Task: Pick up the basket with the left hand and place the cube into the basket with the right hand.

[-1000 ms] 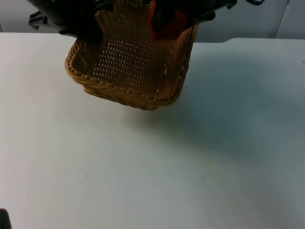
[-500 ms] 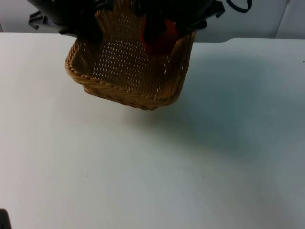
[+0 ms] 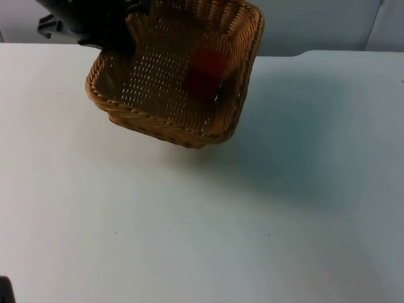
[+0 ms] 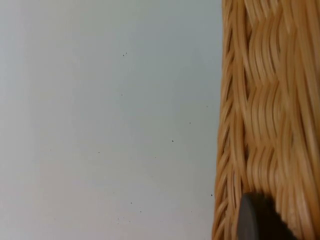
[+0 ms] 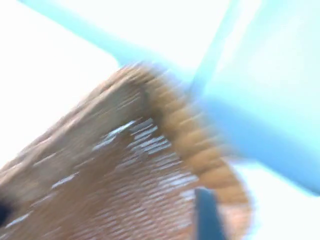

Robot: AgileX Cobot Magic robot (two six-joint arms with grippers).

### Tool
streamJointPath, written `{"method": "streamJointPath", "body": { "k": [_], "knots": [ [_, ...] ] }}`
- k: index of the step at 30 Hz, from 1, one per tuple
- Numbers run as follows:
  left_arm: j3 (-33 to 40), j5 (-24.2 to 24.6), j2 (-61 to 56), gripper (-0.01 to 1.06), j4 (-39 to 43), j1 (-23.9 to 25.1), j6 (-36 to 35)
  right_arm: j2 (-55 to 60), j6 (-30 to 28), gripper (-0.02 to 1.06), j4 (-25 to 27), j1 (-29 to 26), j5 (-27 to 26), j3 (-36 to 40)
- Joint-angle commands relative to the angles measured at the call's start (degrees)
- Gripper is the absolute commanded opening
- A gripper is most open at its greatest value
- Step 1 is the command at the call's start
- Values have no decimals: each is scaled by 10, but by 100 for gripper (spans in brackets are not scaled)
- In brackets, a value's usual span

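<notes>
Left gripper clamps the tan woven wicker basket above the white bench so the red cube sits inside; right gripper is partly open.

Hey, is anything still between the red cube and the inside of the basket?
No. The red cube is already inside the wicker basket, which the left gripper holds up by its rim above the white table. In the top view nothing covers the cube or blocks the basket's opening.
</notes>
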Motion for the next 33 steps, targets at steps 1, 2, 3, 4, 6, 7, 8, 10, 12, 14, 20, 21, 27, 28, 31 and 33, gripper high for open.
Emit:
{"method": "streamJointPath", "body": {
  "k": [1,2,3,4,6,7,8,10,12,14,20,21,27,28,31,33],
  "knots": [
    [-6,-9,-11,0,-19,1,-3,-13,48,31,-97,-4,42,-44],
    [-6,-11,-11,0,-19,1,-3,-18,93,14,-117,-16,54,-65],
    [-6,-11,-11,0,-19,1,-3,-27,116,0,-113,-31,63,-83],
    [-6,-12,-11,0,-19,1,-3,-30,116,0,-112,-38,68,-88],
    [-6,-14,-11,0,-20,1,-3,-47,116,0,-109,-65,101,-94],
    [-6,-14,-11,0,-20,1,-3,-47,116,0,-109,-65,101,-94],
    [-6,-17,-11,0,-20,1,-3,-53,116,0,-109,-78,118,-94],
    [-6,-21,-11,0,-20,1,-3,-64,117,0,-100,-101,138,-94],
    [-6,-26,-11,0,-21,1,-3,-70,117,0,-86,-109,139,-94],
    [-6,-27,-10,0,-26,1,-3,-78,114,0,-62,-120,142,-94],
    [-6,50,-9,0,-33,1,-3,-83,112,0,-40,-121,138,-94],
    [-6,86,-6,0,-37,1,-3,-83,112,0,-36,-121,138,-94],
    [-6,147,19,0,-36,1,-6,-85,99,0,-22,-121,135,-94],
    [-6,147,19,0,-36,1,-6,-85,99,0,-22,-121,135,-94],
    [-6,149,34,4,-39,1,-6,-85,97,0,-22,-121,126,-94],
    [-6,149,44,13,-40,1,-4,-85,97,0,-22,-121,115,-94]
  ]
}}
